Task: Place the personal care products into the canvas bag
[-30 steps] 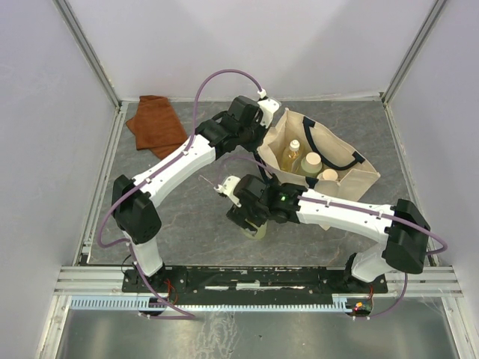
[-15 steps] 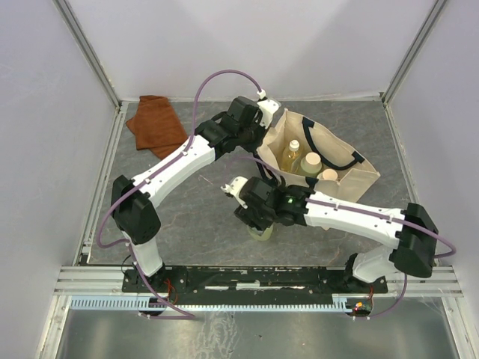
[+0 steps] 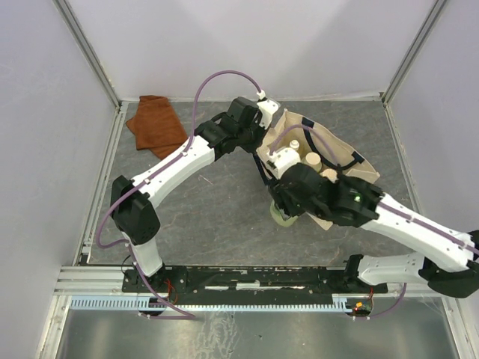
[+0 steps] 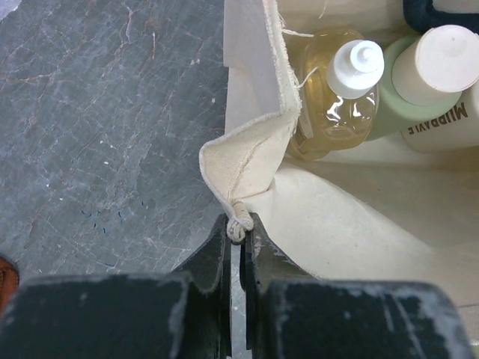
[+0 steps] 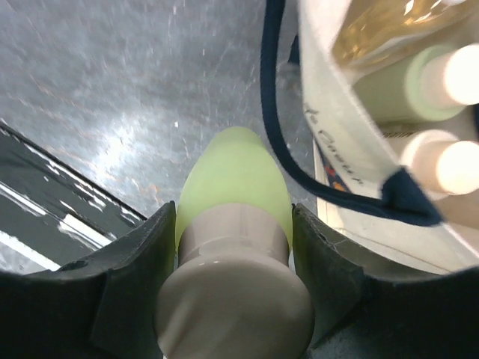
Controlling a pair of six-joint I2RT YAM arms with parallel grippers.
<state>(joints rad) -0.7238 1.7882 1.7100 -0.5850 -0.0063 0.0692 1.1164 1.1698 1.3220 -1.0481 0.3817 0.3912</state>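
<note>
Surface: grey table.
Change: right gripper now clamps pale green bottle, beside canvas bag; drop-in likely next.
Left gripper: pinches bag rim.

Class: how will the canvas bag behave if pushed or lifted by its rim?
The canvas bag looks floppy: its rim creases where the left gripper pinches it, so it would probably sag when lifted. The bottles inside likely weigh it down, so a push may dent the wall.

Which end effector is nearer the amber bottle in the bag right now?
Left. The left end effector pinches the canvas bag at its rim corner, right beside the amber bottle. The right end effector holds a pale green bottle outside the bag, farther off.
</note>
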